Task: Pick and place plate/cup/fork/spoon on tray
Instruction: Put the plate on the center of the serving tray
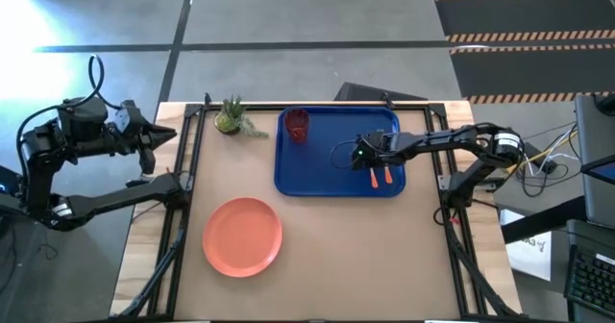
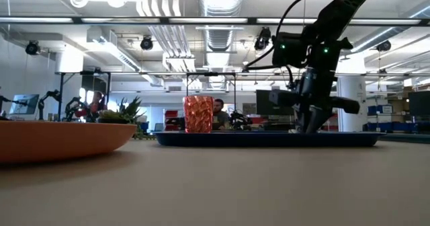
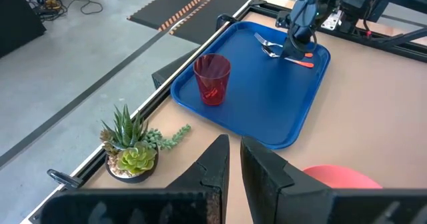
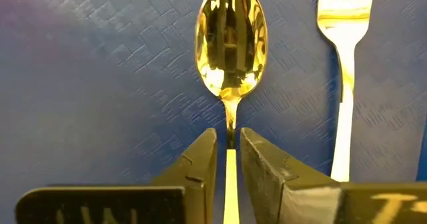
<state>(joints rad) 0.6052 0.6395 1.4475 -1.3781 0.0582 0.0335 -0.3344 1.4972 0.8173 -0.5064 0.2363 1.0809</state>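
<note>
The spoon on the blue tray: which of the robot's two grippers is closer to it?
The right gripper: it sits directly over the spoon, jaws either side of its handle, beside the fork. The left gripper waits beyond the table's left edge, far from the tray.

Cup [image 3: 212, 79], fork [image 3: 261, 39] and spoon [image 3: 269, 51] sit on the blue tray [image 3: 267, 111].

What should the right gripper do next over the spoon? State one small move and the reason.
Probably open a little wider and lift straight up. The spoon already lies flat on the tray beside the fork, and the right gripper fingers only straddle its handle. The plate is off the tray.
</note>
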